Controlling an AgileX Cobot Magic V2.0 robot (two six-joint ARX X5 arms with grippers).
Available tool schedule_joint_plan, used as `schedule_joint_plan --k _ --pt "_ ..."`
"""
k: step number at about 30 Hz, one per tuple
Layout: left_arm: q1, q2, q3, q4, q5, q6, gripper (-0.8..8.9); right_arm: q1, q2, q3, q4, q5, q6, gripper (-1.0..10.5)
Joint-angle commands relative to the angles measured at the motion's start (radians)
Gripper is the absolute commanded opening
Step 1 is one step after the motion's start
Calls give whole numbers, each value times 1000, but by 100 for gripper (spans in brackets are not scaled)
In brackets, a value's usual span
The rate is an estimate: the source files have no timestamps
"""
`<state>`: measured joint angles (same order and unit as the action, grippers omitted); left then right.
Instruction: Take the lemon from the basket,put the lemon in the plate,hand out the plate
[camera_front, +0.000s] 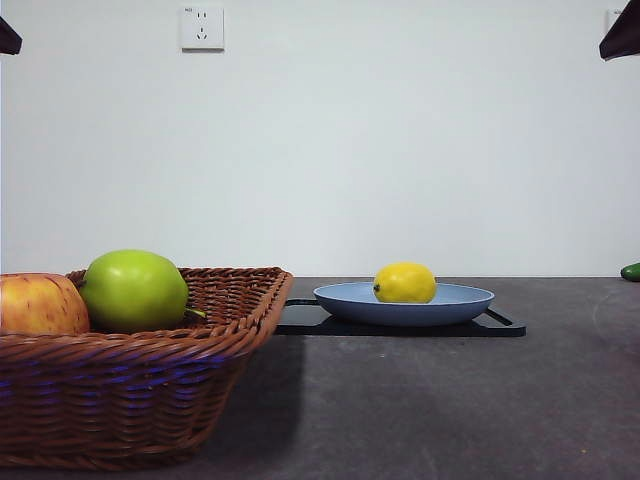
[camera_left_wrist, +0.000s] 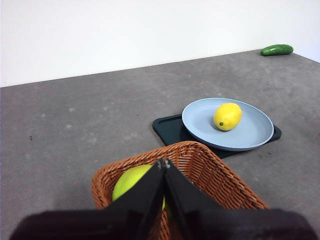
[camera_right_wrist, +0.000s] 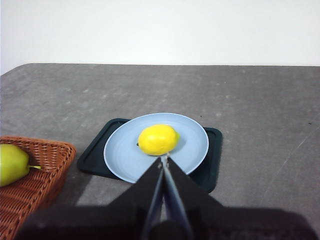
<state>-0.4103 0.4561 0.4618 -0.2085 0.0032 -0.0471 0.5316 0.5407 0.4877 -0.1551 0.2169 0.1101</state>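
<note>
Front view, left to right, as I read it from the remote station. At the far left the basket (camera_front: 140, 385) stands near the camera; it holds a red-yellow apple (camera_front: 40, 305) against its left end and a green apple (camera_front: 134, 290) touching the first on its right. To the right of the basket, and apart from it, a flat black tray (camera_front: 505, 326) lies on the grey table (camera_front: 430, 410). The plate (camera_front: 460, 302) rests on that tray, and the lemon (camera_front: 405, 283) sits inside the plate, at about the plate's middle, its dark stem dot turned toward the basket. At the far right edge a small dark green object (camera_front: 631, 271) lies on the table; in the left wrist view it looks like a cucumber, though it is too small for me to be sure.

Both arms wait high: only black tips show at the two top corners. In its own wrist view the left gripper (camera_left_wrist: 164, 162) hangs above the basket and the green apple, its jaws pressed together and holding nothing. The right gripper (camera_right_wrist: 163, 158) hangs above the near rim of the plate, just short of the lemon, jaws likewise pressed together and empty.
</note>
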Motion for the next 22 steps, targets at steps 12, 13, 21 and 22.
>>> schedule_joint_plan --k 12,13,21,22 --pt "238 -337 -82 -137 -108 77 8 6 2 11 14 -1 12 3" --pt "269 -357 -109 -120 -105 77 8 6 2 11 14 -1 12 3" --pt "402 -455 -362 28 -24 41 8 6 2 11 13 0 12 3" --pt "410 -455 -388 44 2 40 8 6 1 11 13 -1 12 3"
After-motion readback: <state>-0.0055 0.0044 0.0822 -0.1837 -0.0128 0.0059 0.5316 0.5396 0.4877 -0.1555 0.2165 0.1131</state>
